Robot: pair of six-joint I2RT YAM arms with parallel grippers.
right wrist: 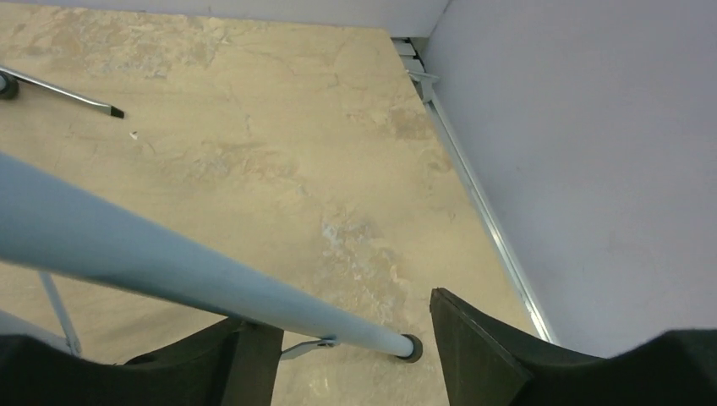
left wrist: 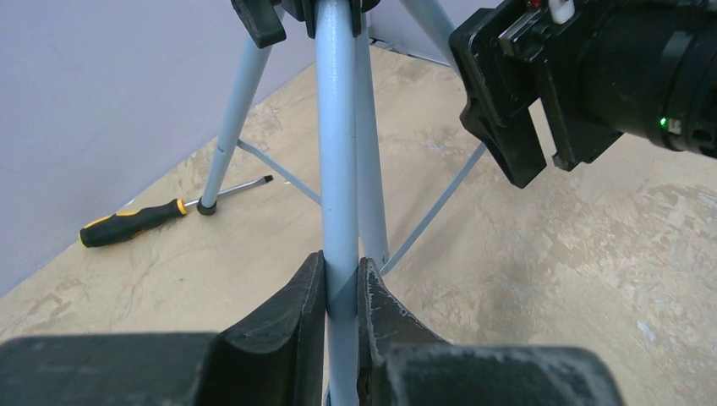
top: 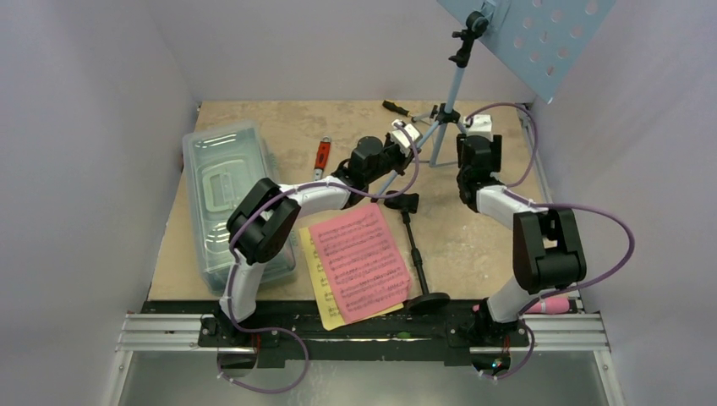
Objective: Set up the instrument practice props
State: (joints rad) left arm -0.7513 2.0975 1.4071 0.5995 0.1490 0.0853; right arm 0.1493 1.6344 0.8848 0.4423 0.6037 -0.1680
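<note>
The light blue music stand (top: 541,34) stands on its tripod (top: 446,127) at the back right. My left gripper (top: 407,139) is shut on one light blue tripod leg (left wrist: 338,169), with the jaws pressed on both sides of it (left wrist: 342,288). My right gripper (top: 478,127) is open (right wrist: 347,317); another tripod leg (right wrist: 169,262) crosses between its fingers, and that leg's foot (right wrist: 411,348) rests on the table. The pink page (top: 359,258) lies on the yellow page (top: 325,306) at front centre. The black mic stand (top: 414,245) lies flat, with its round base (top: 427,302) near the front. The pink microphone (top: 550,304) lies by the right arm's base.
A clear lidded box (top: 228,194) lies at the left. A red-handled wrench (top: 322,156) lies beside it. A black and yellow screwdriver (top: 396,107) lies near the back wall by a tripod foot and also shows in the left wrist view (left wrist: 135,222). Walls enclose the table.
</note>
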